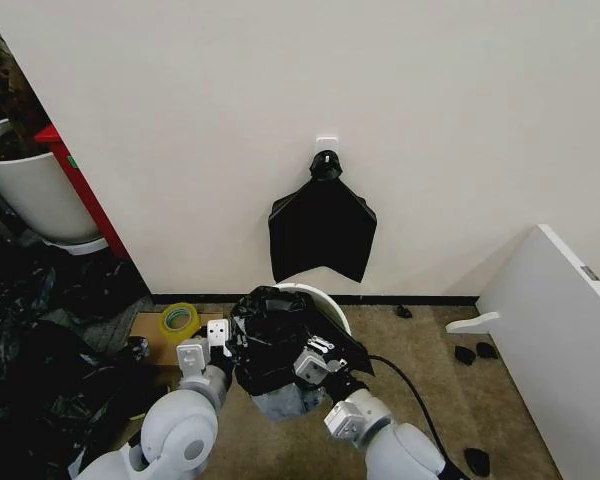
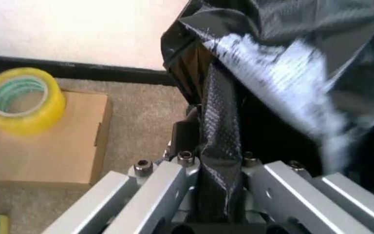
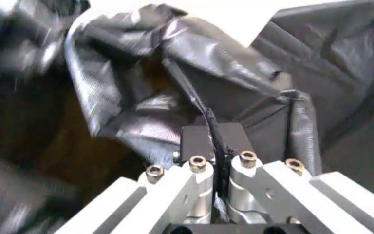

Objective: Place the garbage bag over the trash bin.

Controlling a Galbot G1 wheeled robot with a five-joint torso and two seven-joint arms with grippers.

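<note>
Both grippers held the garbage bag [image 1: 280,335] stretched over the trash bin [image 1: 328,298] on the carpeted floor at the foot of the wall, with only an arc of the bin's white rim showing at the far side. The left gripper [image 1: 218,340] was clamped on the bag's near-left edge; in the left wrist view a twisted strip of the black film ran down between its closed fingers [image 2: 221,141]. The right gripper [image 1: 318,358] pinched the opposite edge — the right wrist view showed a thin fold of plastic caught between its pads [image 3: 216,141].

Gripping the mouth at two opposite sides appeared meant to keep it spread wide enough to pass over the rim. The far rim stood bare, so the bag looked only partly drawn on.

A flat black bundle [image 1: 322,225] hung from a wall hook [image 1: 326,146] just above the bin, apart from the work. A roll of yellow tape [image 1: 179,321] sat on a piece of cardboard [image 1: 152,335] just beside the left gripper, and a heap of black plastic [image 1: 30,360] lay farther to the left.
</note>
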